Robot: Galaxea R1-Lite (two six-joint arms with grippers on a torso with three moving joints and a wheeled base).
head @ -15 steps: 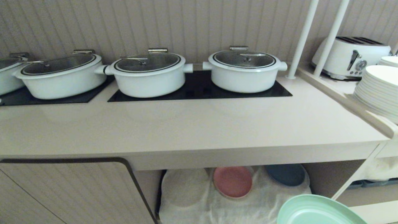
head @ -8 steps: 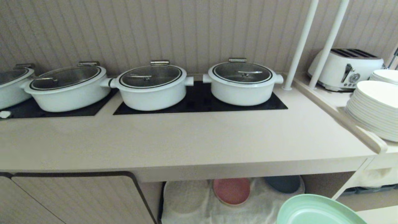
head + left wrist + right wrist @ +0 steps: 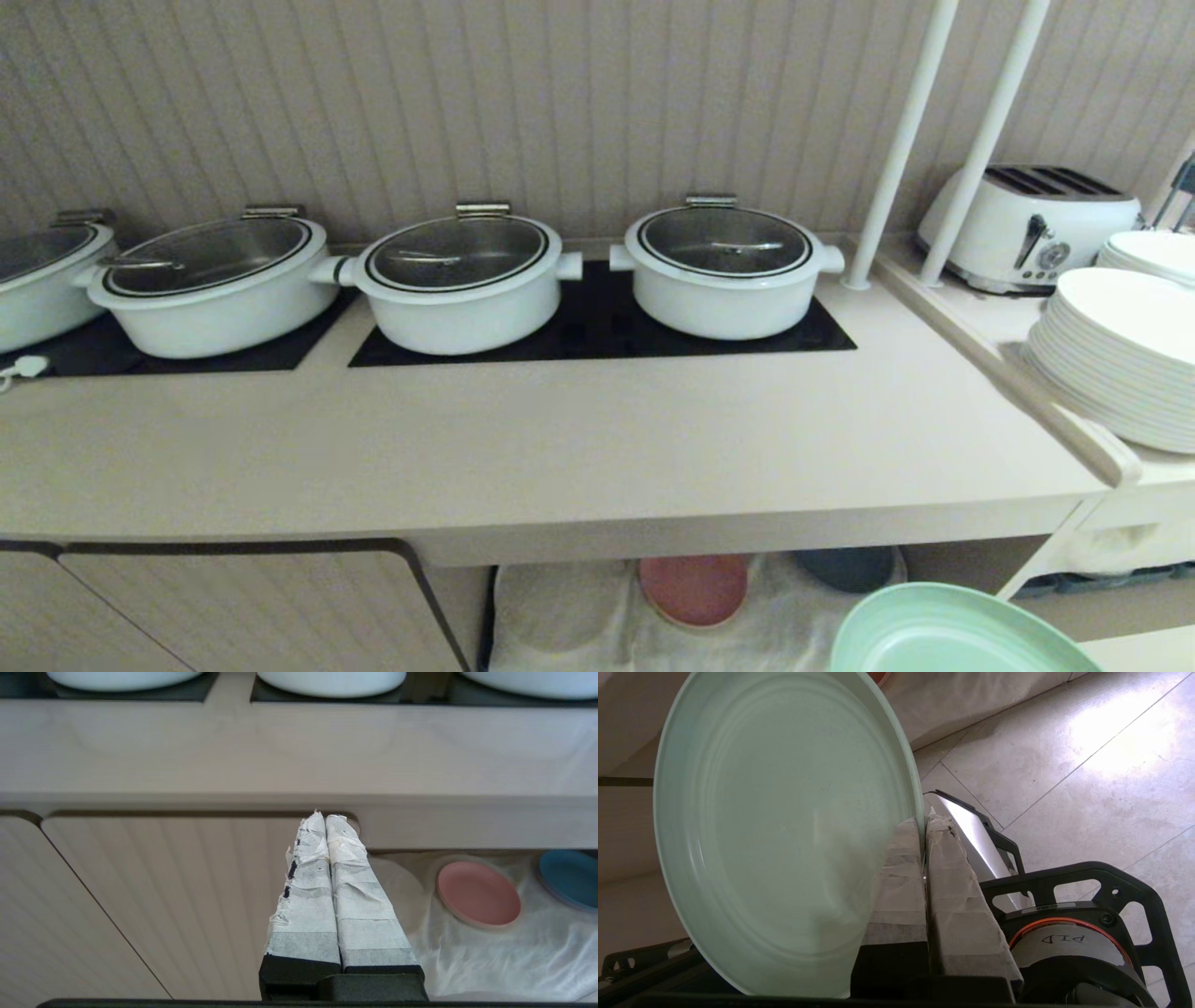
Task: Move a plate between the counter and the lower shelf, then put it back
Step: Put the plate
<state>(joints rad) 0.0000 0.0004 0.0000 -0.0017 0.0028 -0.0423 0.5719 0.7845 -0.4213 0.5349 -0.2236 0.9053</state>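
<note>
I have the mint-green plate (image 3: 775,830) in the right hand (image 3: 924,826): its taped fingers (image 3: 957,896) are pinched shut on the plate's rim, one either side of the edge. From the head camera the plate (image 3: 943,635) is off the table, carried low and to the right, out in front of the lower shelf (image 3: 794,625) and below the table's (image 3: 560,448) front edge.

Left hand (image 3: 325,819) parked, fingers pressed together, holding nothing; it hangs in front of the cupboard door (image 3: 163,905).

On the shelf cloth: a pink plate (image 3: 693,588) and a dark blue plate (image 3: 845,567), side by side, apart. The table in front of the white pots (image 3: 457,280) is bare.

Judgement: I'm in the return leg, carrying the plate from the shelf up to the table. Next move calls for lifting the plate clear of the table's thick front edge, levelling it over the bare stretch before the hob panels (image 3: 597,327), lowering until it sits flat, then letting go. Risk: the rim-only pinch could let the plate pivot.
</note>
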